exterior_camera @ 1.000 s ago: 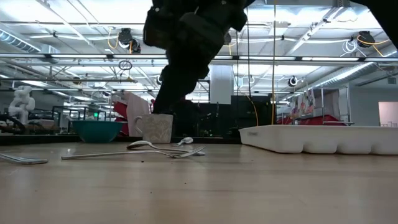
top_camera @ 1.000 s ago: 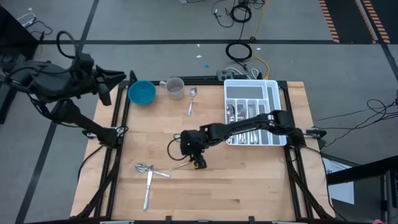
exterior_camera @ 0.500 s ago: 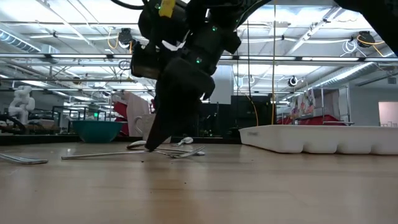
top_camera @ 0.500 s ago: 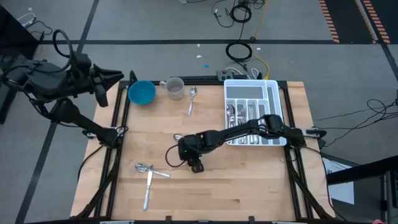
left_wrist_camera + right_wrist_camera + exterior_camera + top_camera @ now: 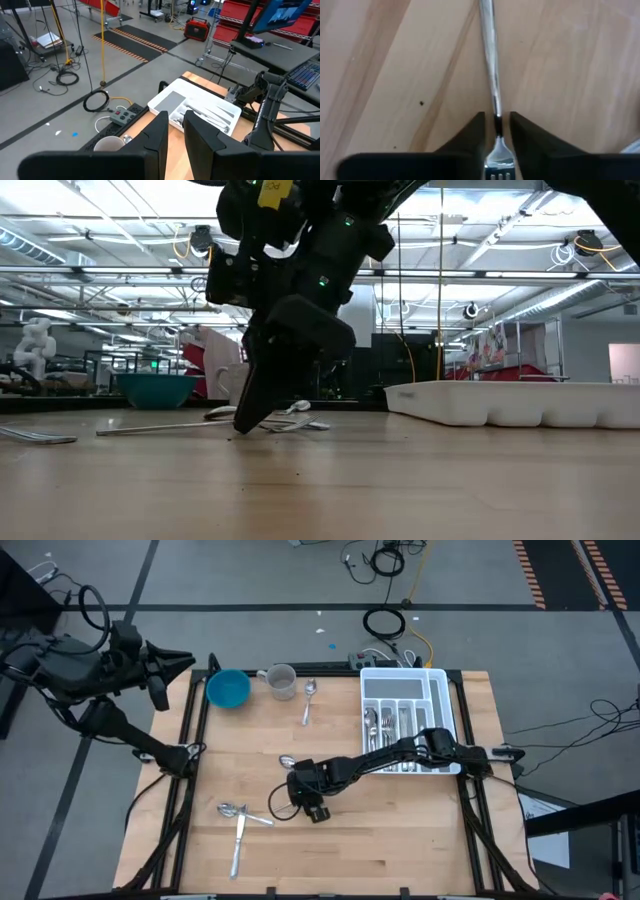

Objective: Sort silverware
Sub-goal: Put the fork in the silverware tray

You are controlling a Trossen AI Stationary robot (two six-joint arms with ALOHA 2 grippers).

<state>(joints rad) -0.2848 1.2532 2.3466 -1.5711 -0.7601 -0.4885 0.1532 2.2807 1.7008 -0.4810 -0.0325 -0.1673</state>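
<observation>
We're closing the right gripper (image 5: 497, 127) across a fork's (image 5: 492, 90) neck, pinching it; it's lying flat mid-tabletop (image 5: 400, 830), handle running straight away from the gripper. The left gripper (image 5: 175, 130) is waiting nearly closed, far off.

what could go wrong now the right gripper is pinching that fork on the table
1. The right gripper grips the fork near its neck, with the long handle sticking out past the fingers, so it may swing or slip when lifted.
2. A spoon lies close beside the gripper on the table; lifting could drag or knock it.
3. The tray already holds silverware, so the fork may land crooked across a divider.
</observation>
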